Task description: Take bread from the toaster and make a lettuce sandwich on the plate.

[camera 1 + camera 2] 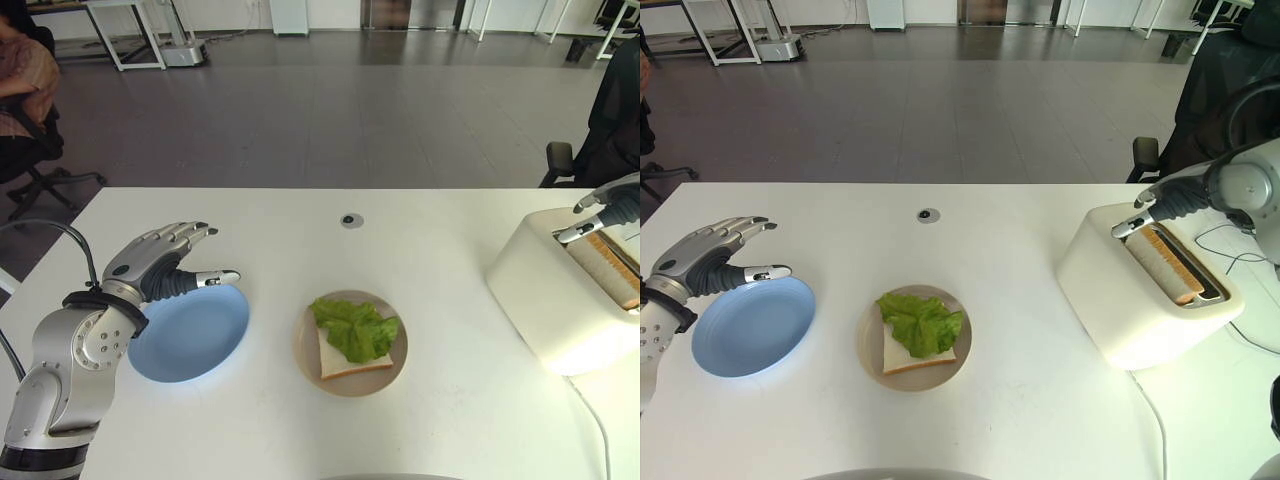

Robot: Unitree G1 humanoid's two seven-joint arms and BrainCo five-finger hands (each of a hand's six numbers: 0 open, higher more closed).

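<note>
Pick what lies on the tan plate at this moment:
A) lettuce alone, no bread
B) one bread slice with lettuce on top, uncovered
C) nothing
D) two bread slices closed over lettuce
B: the tan plate holds one bread slice with the lettuce lying bare on top of it, and a second slice sits in the slot of the toaster.

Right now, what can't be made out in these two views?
Bread in the toaster: right eye view, lower part inside the slot.
Right hand: left eye view, cut by the right edge; grip on bread unclear.
Slice on the plate: both views, lettuce covers most.
Small round thing: both views, too small to identify.
</note>
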